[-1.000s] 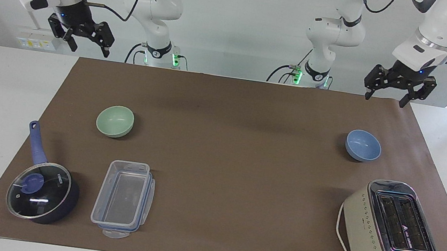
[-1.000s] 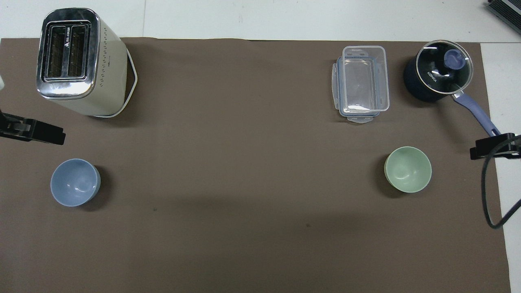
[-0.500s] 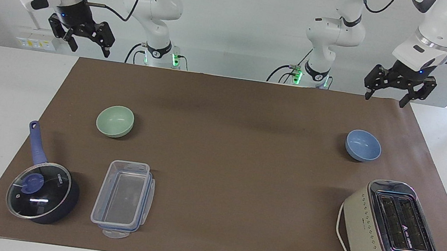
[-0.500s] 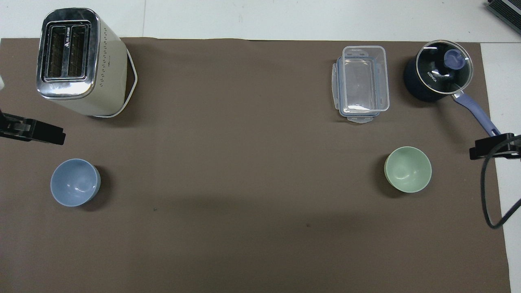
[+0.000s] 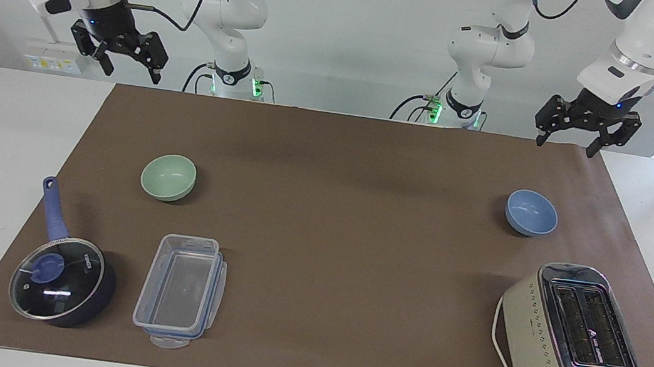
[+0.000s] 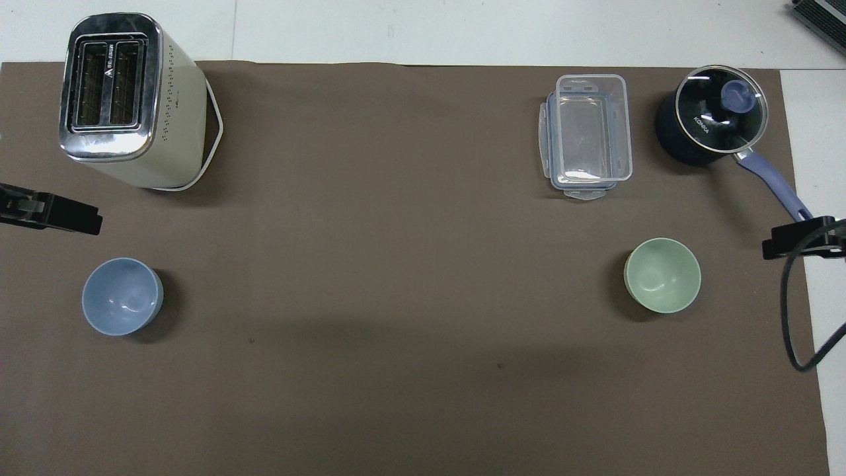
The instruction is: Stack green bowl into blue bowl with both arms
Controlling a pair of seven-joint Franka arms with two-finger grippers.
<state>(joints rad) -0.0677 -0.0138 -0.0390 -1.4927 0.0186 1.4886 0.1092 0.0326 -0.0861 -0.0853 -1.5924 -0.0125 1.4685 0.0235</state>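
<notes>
The green bowl (image 5: 168, 176) (image 6: 663, 275) stands upright and empty on the brown mat toward the right arm's end of the table. The blue bowl (image 5: 531, 213) (image 6: 122, 296) stands upright and empty toward the left arm's end. My right gripper (image 5: 130, 70) is open and empty, up in the air over the mat's corner by its own base. My left gripper (image 5: 564, 144) is open and empty, up in the air over the mat's edge by the robots. In the overhead view only one black finger of each shows: left fingertip (image 6: 66, 219), right fingertip (image 6: 793, 239).
A cream toaster (image 5: 575, 336) stands farther from the robots than the blue bowl. A clear plastic box (image 5: 180, 290) and a dark-blue lidded saucepan (image 5: 62, 278) stand farther out than the green bowl. The brown mat (image 5: 344, 243) covers the table.
The left gripper has shifted very slightly toward its end of the table. The right gripper has barely moved. Both bowls are where they were.
</notes>
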